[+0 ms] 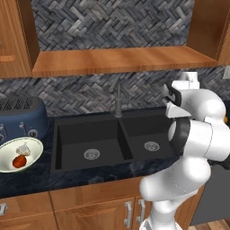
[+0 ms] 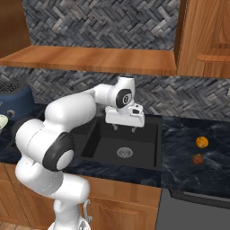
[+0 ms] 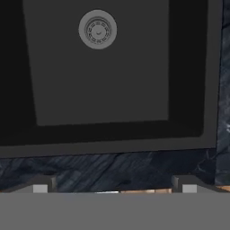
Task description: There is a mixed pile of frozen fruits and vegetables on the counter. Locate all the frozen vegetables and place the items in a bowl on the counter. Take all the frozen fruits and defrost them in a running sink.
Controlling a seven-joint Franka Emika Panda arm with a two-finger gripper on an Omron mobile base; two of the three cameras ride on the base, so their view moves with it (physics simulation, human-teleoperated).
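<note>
We see the gripper point(image 2: 125, 128) empty, fingers wide apart, over the sink point(image 2: 134, 155); two frozen fruits point(image 2: 201, 142) at its three o'clock.

Both base views look forward and down from behind the arm, sharing the sink point(image 1: 112, 139) and bench point(image 1: 67, 177). The left one sets the sink mid-frame, the bowl point(image 1: 9, 167) at lower left. The right one sets the sink point(image 2: 148, 155) centre. The hand view looks close, straight down into one basin point(image 3: 103, 72), drain point(image 3: 98, 29) at upper left.
</note>
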